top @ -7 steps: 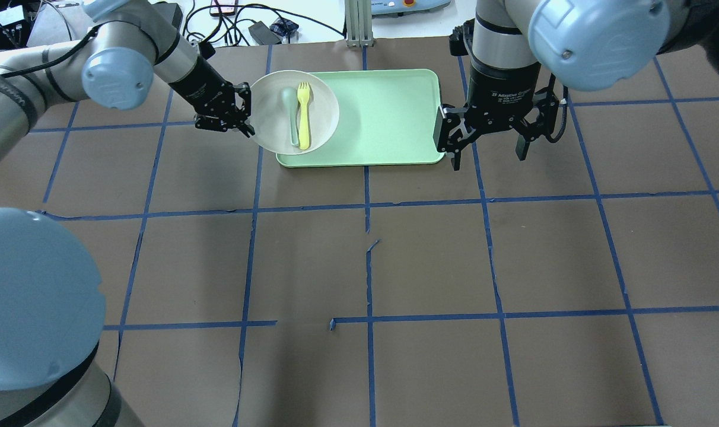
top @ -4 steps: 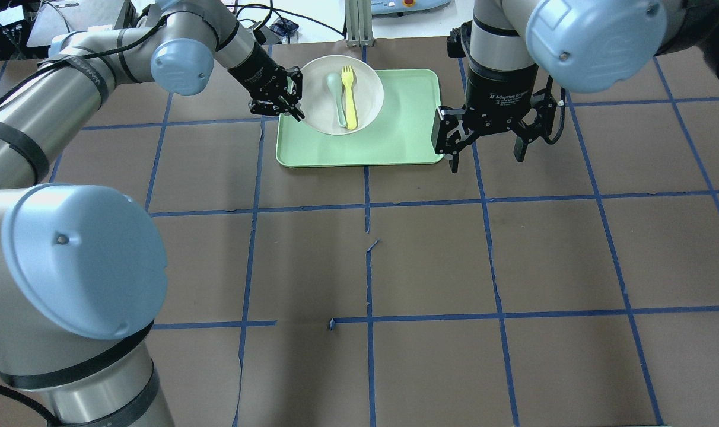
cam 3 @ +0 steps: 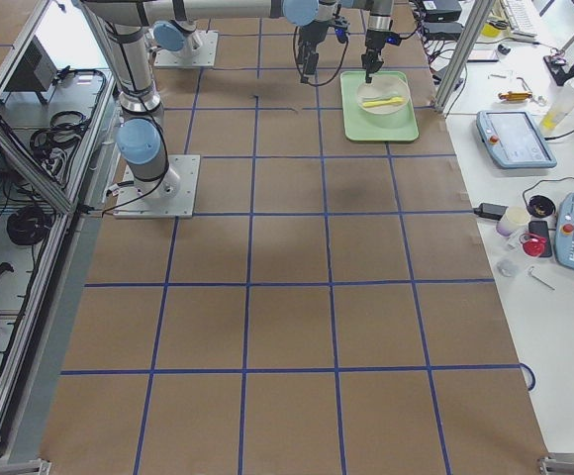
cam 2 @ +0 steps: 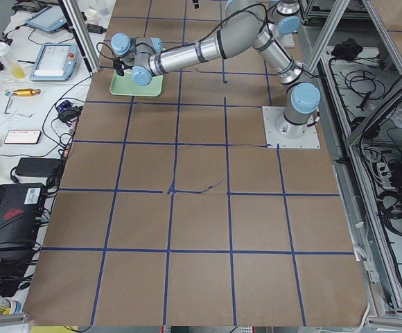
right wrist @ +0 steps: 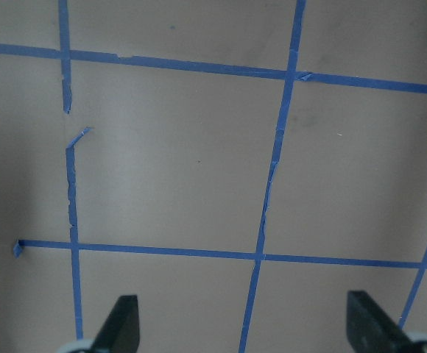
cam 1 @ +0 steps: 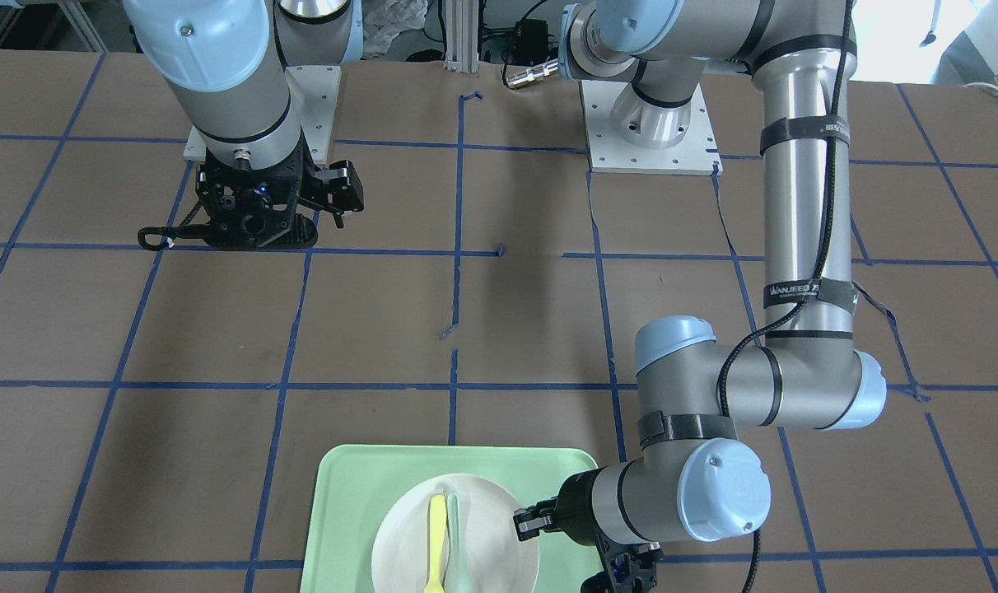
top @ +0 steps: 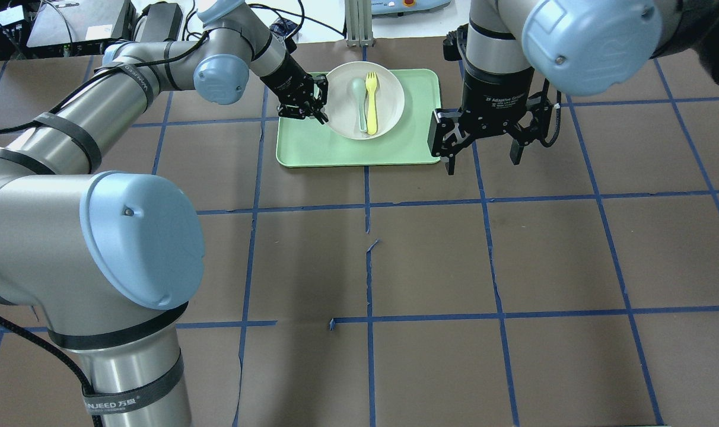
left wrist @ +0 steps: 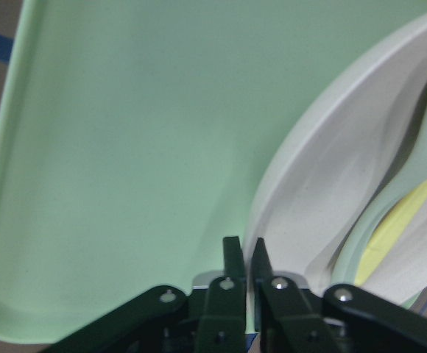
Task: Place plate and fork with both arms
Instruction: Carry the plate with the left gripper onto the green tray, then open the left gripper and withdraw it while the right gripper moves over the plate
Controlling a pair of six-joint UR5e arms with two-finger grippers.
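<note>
The off-white plate (top: 389, 98) is over the far middle of the mint-green tray (top: 336, 151). The yellow fork (top: 371, 104) and a grey-green spoon (top: 358, 101) lie side by side in it. My left gripper (top: 319, 111) is shut on the plate's left rim; the left wrist view shows its fingers (left wrist: 232, 254) pinching the rim (left wrist: 324, 169), with the fork (left wrist: 405, 228) inside. I cannot tell whether the plate touches the tray. My right gripper (top: 483, 161) is open and empty, just right of the tray; the right wrist view (right wrist: 246, 323) shows only bare table below it.
The tray (cam 1: 351, 494) lies at the far middle of the brown table with its blue tape grid (top: 368, 261). Cables and devices (top: 264, 29) lie beyond the far edge. The right arm's wrist (top: 502, 71) stands close to the tray's right rim.
My left arm has carried the plate, with fork and spoon in it, rightwards from the tray's left edge to over its middle. The right gripper has hardly moved.
</note>
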